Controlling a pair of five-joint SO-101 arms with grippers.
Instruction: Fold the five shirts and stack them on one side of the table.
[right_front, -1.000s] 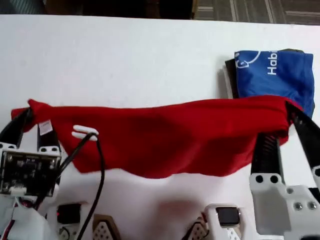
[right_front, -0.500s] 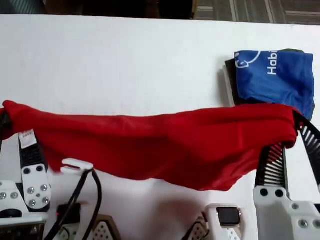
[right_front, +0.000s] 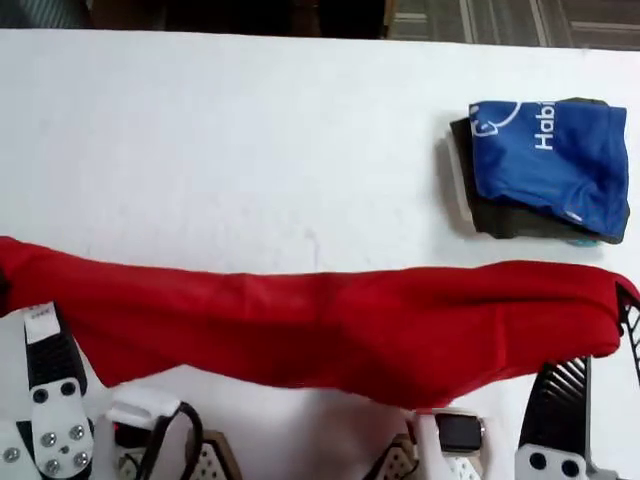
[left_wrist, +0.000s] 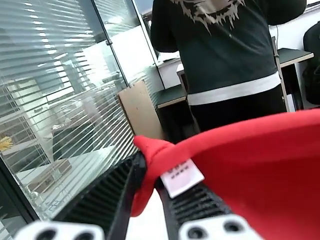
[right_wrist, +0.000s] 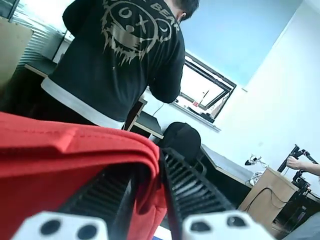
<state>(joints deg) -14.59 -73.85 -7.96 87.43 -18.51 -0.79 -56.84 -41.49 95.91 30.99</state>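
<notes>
Two ends of red shirt (right_front: 330, 330) pinched, one by left gripper (left_wrist: 149, 172), other by right gripper (right_wrist: 150, 162); shirt stretched between them; cloth light, limp, slack mid-span, best held at corners; folded stack (right_front: 540, 165) beyond right gripper

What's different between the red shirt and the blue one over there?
The red shirt is stretched long, its ends pinched by the left gripper and right gripper; the blue shirt lies folded small, untouched. The red shirt spans the near side of the table; the blue shirt tops a dark folded pile at its right. The blue shirt carries white print; the red shirt shows none. Both are cloth.
</notes>
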